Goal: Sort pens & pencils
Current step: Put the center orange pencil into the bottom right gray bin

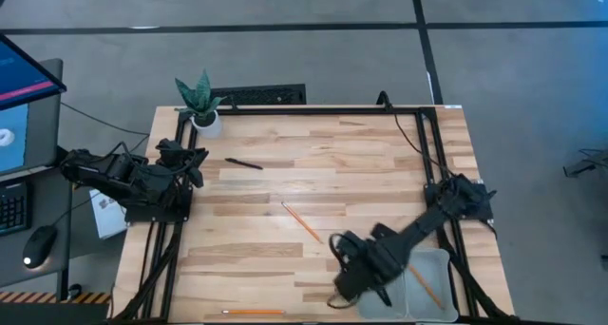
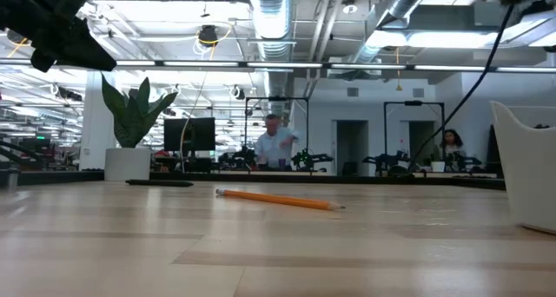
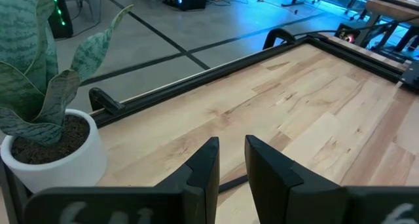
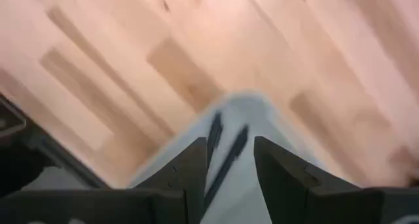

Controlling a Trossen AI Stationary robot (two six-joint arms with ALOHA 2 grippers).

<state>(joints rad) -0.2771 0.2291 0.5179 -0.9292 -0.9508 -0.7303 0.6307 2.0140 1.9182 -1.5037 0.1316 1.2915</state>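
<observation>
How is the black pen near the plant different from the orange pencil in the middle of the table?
The pen is black, while the pencil is orange. The pen looks shorter; the pencil looks longer and slimmer. The pen lies near the far edge close to the potted plant, almost level across the overhead view, while the pencil lies mid-table on a clear diagonal. Both lie flat on the wooden table, untouched by either hand.

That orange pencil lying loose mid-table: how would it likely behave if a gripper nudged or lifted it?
The orange pencil looks thin, straight and rigid, so it probably stays stiff when lifted. Lying flat on the smooth wooden table, it may well roll or skid if nudged sideways. Its slimness suggests it is light and could slip between fingers.
</observation>
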